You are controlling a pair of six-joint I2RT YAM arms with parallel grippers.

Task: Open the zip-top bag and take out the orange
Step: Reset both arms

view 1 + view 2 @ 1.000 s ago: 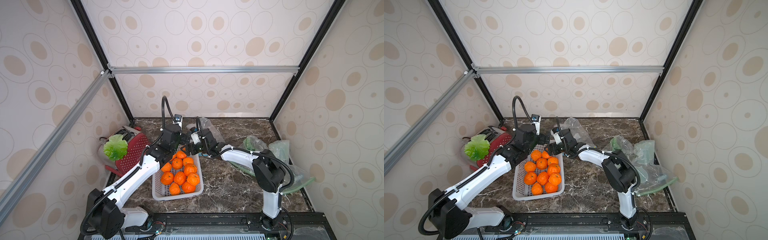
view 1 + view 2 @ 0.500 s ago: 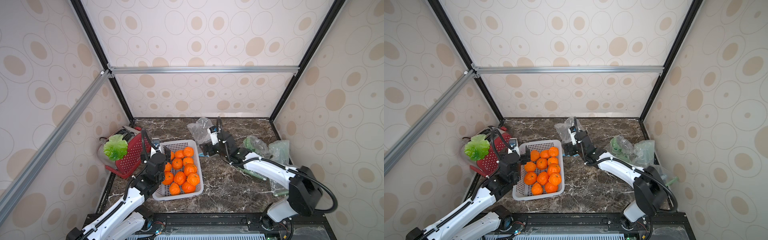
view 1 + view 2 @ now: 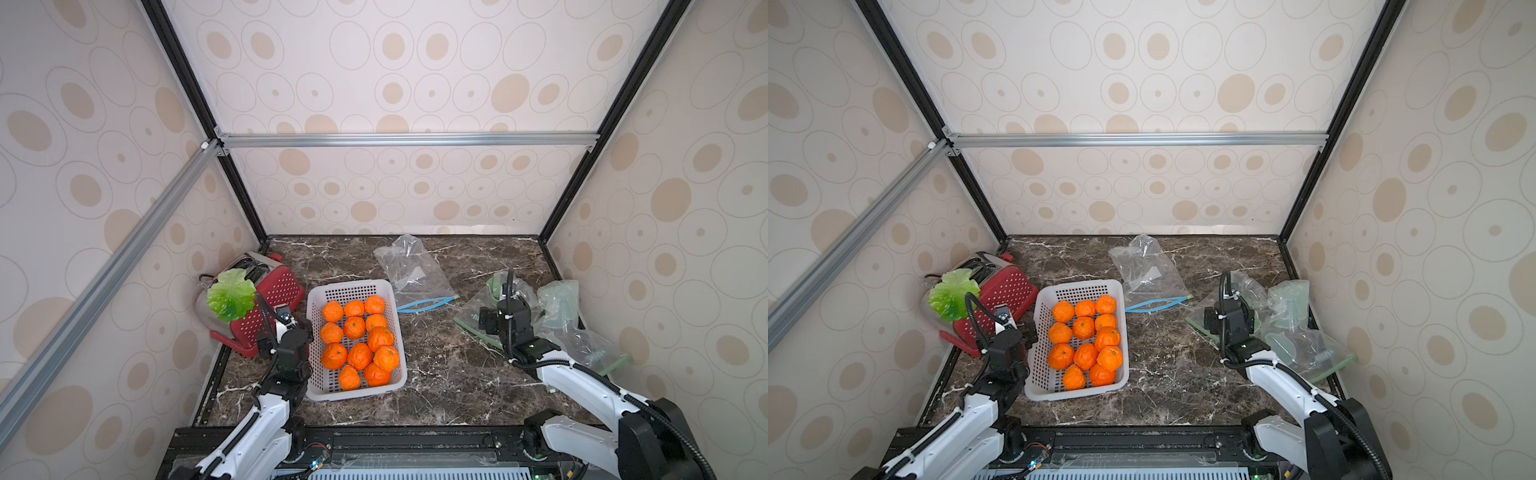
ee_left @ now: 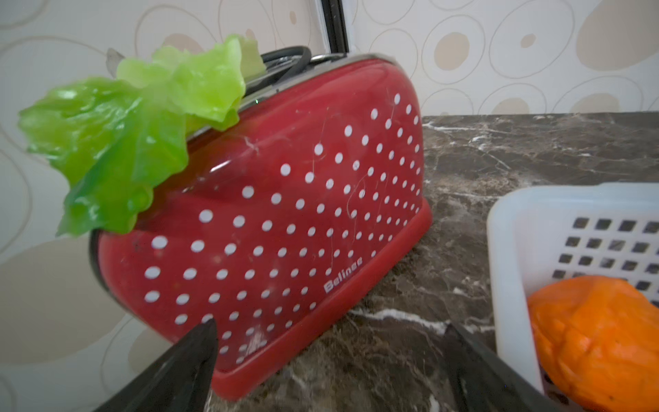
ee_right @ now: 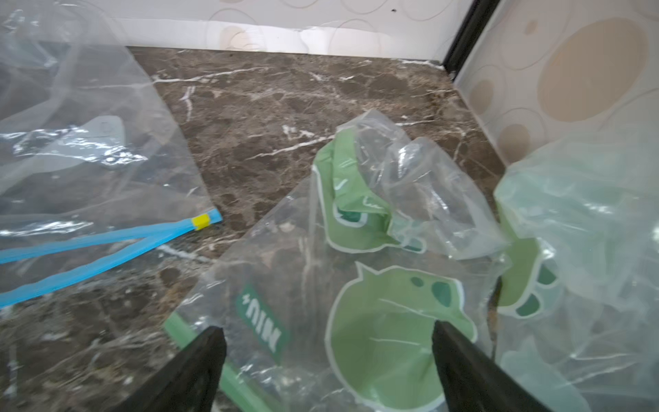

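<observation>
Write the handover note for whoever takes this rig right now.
Left gripper: open, empty, beside the white basket, facing the red toaster.
Right gripper: open, empty, over the green-printed bags.
Zip-top bag: lying past the basket's far corner, blue zip parted, no orange visible inside.
Oranges: all those in sight lie in the basket.
Done: bag opened, orange apparently out.
Left: probably nothing; check the green-printed bags for hidden fruit.
</observation>
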